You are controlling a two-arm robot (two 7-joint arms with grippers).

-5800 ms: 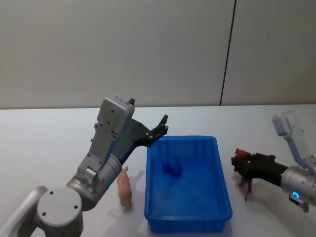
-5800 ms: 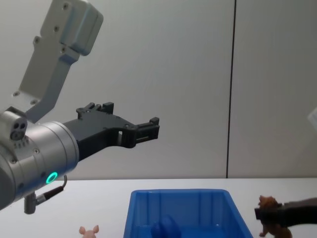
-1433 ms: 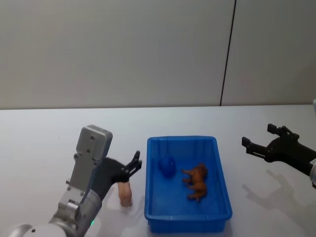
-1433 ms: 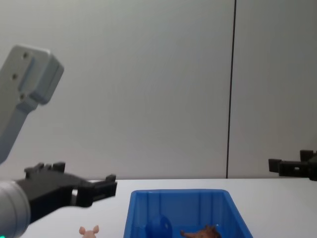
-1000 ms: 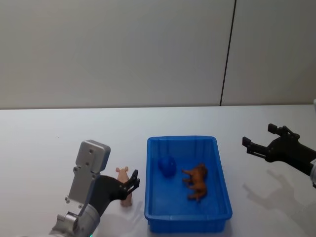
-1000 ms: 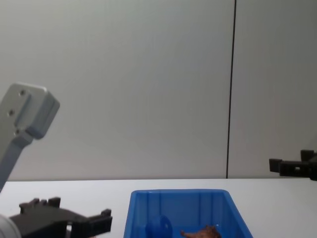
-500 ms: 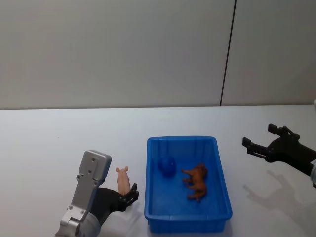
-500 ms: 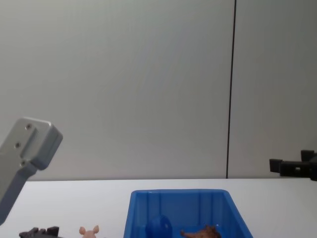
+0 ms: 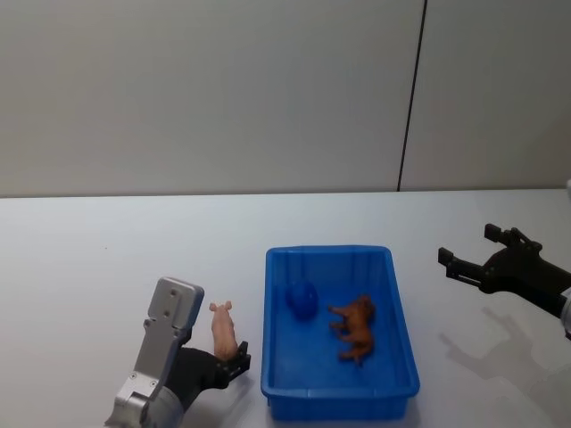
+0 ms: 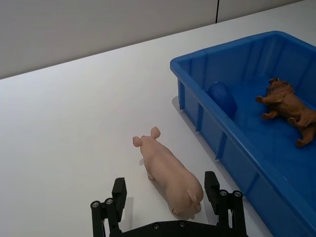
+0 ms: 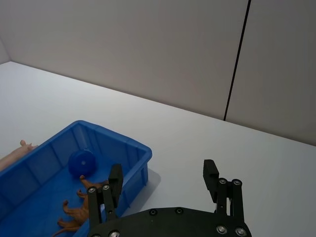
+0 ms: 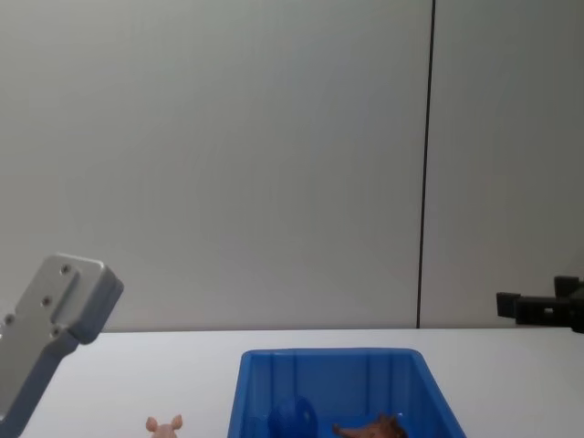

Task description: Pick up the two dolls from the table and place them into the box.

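Here my left pincer (image 10: 168,207) sits low on the white surface (image 9: 107,259), spread wide, fingers either side of the pink pig (image 10: 168,173), gripping nothing. The blue box (image 9: 339,392) rises just beside, holding the brown toy animal (image 9: 354,326) and a dark blue ball (image 9: 302,300). Beyond, my right pincer (image 9: 477,259) hovers agape over bare surface.

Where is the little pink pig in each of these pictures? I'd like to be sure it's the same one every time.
Head view: the pink pig stands on the table just left of the blue box.
Left wrist view: it sits between the open fingers of the left hand.
Right wrist view: its snout peeks in at the edge, past the box.
Chest view: its ears and head poke up at the bottom, left of the box.
Shared landmark: the blue box.
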